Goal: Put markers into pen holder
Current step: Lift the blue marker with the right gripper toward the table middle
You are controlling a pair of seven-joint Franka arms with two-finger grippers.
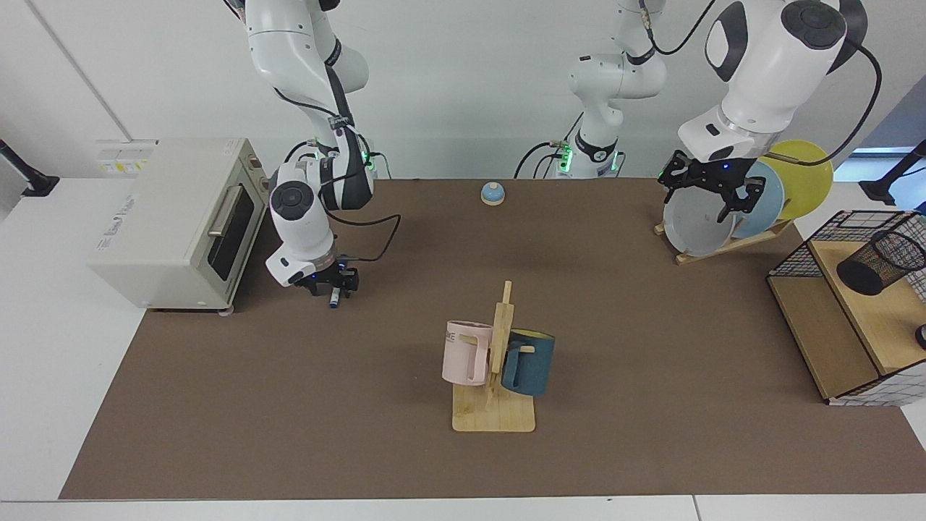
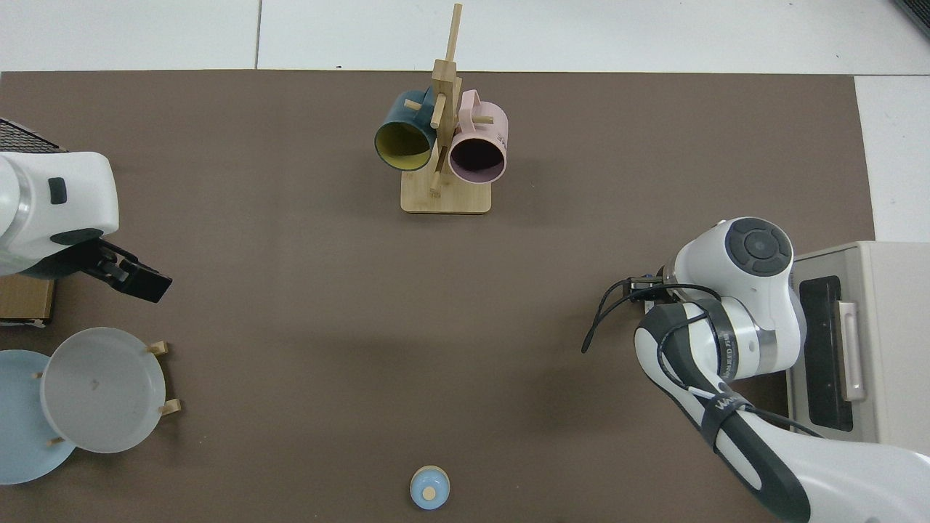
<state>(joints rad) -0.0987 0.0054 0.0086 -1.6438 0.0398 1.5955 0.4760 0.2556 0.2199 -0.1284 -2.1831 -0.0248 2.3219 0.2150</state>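
My right gripper (image 1: 327, 282), frame left, pinches the marker (image 1: 334, 297) mid-barrel: light, stiff, slippery. Left gripper (image 1: 712, 194) waits, parted, upper right.

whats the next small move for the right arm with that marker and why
Probably close on the marker and lift it straight up. The right end effector is low over the marker beside the toaster oven; whether it already grips is unclear. The pen holder lies on the shelf rack across the table, so the marker must clear the mat first. The left end effector waits by the plates.
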